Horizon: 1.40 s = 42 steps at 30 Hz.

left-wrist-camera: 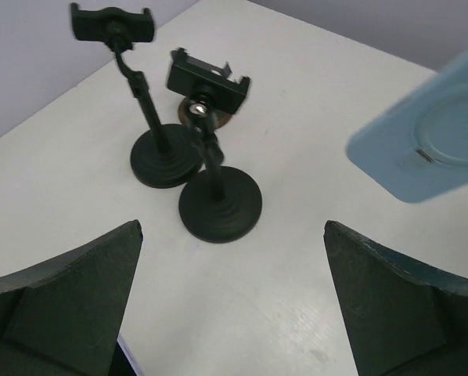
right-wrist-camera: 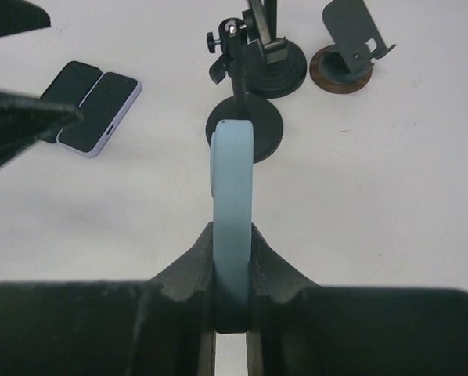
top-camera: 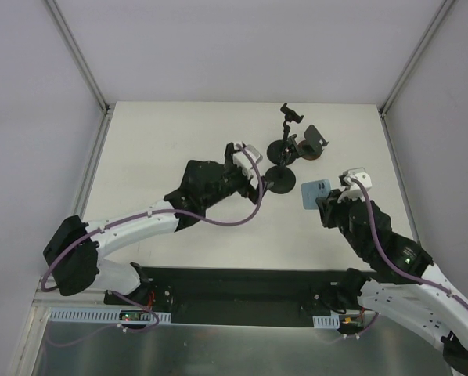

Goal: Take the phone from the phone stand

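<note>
Phone point(top-camera: 315, 193) is pale blue, pinched by right end effector point(right-wrist-camera: 232, 270).

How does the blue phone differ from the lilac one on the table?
The blue phone is clamped edge-up in the right gripper, off the table; the lilac phone lies flat on the table, held by nothing. The blue phone shows a pale blue back; the lilac phone shows a dark face. Both are slim with rounded corners.

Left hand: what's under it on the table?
Two phones lying flat side by side, seen from the right wrist view. From above, the left hand covers them.
</note>
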Motion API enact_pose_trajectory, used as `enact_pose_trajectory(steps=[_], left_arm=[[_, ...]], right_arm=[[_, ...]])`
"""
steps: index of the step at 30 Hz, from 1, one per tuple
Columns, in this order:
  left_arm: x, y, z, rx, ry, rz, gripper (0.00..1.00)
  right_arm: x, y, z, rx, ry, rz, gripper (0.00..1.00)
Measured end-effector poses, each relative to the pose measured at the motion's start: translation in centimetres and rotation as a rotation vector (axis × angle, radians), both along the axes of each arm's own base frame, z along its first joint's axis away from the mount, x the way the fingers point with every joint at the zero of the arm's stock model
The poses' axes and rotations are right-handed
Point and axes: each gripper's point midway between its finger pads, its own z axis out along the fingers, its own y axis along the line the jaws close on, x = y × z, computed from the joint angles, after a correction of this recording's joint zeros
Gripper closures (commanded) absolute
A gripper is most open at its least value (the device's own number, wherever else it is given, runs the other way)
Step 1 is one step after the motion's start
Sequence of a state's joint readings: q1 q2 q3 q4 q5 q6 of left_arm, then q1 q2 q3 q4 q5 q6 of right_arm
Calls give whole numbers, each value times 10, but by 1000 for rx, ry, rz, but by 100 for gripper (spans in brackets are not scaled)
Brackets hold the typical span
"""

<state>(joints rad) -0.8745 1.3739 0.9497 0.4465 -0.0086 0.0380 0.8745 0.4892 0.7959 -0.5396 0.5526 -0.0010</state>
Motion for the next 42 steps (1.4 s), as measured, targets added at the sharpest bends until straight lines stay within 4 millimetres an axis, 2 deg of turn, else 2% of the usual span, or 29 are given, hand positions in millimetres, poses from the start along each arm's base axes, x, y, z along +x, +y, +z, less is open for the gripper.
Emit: enact_pose_trajectory(steps=[6, 11, 15, 22, 27, 30, 33, 34, 37, 38, 40, 41, 42], left_arm=[[-67, -12, -26, 124, -160, -160, 1], [-88, -17, -40, 191, -236, -182, 1], [-94, -30, -44, 226, -300, -154, 1], [-96, -47, -72, 324, -384, -72, 1], [-93, -51, -70, 333, -436, -5, 3], [-86, -52, -64, 332, -466, 57, 9], [-79, -50, -62, 341, -488, 113, 21], [-77, -48, -62, 346, -491, 129, 30], [-76, -47, -64, 353, -493, 157, 43], [-77, -47, -65, 356, -497, 160, 55], [-78, -47, -67, 359, -497, 165, 72], [-79, -47, -67, 364, -502, 168, 87], [-79, -48, -67, 369, -508, 173, 92]], right_arm=[[1, 24, -14, 34, 113, 25, 99], [-2, 45, -27, 81, 207, 69, 99], [-7, 60, -28, 143, 251, 105, 99], [-10, 79, -22, 255, 285, 139, 99], [-10, 84, -24, 305, 300, 133, 99], [-10, 85, -27, 326, 313, 127, 99], [-9, 86, -30, 346, 323, 116, 99], [-8, 86, -31, 354, 325, 110, 99], [-6, 88, -31, 389, 324, 97, 96], [-5, 88, -30, 405, 322, 90, 93], [-4, 88, -30, 429, 321, 84, 82], [-3, 89, -27, 452, 319, 77, 78], [-2, 89, -26, 474, 319, 69, 69]])
